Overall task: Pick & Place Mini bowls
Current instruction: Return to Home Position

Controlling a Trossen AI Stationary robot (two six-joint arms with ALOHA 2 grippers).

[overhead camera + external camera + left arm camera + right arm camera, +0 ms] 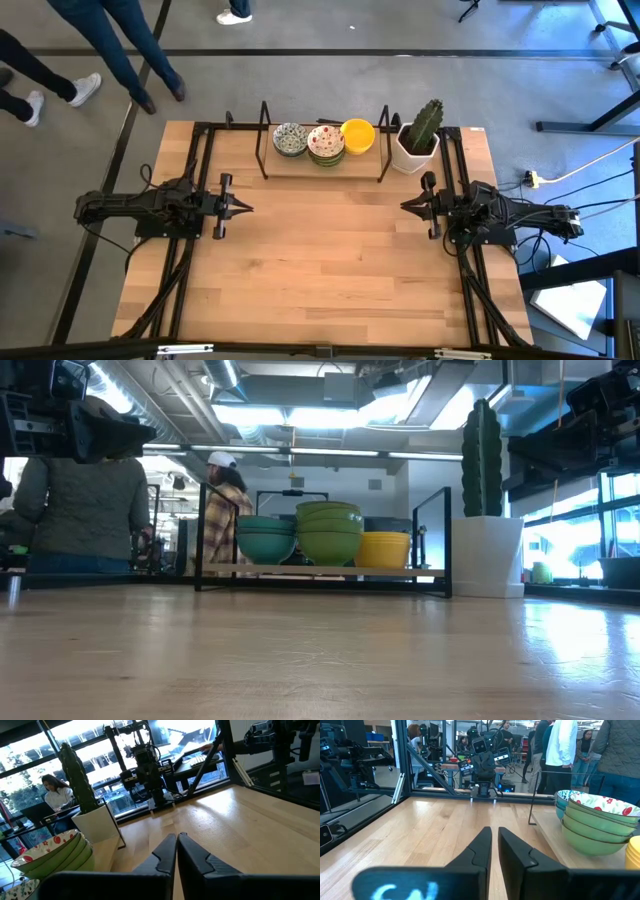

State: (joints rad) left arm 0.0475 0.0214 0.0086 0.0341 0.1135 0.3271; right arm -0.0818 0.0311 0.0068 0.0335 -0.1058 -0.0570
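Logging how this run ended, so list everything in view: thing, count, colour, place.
green-blue bowls: one stack, patterned white, left end of the shelf
red-speckled bowls: one stack, white inside and green outside, middle of the shelf, the tallest stack
yellow bowls: one stack, plain yellow, right end of the shelf
shelf: one, wood board in a black frame, far middle of the table
cactus: one, green, in the pot
pot: one, white, angular, just right of the shelf
table: one, light wood
people: several, dark trousers, on the floor beyond the far-left corner
left gripper: shut, empty, over the table's left side
right gripper: shut, empty, over the table's right side
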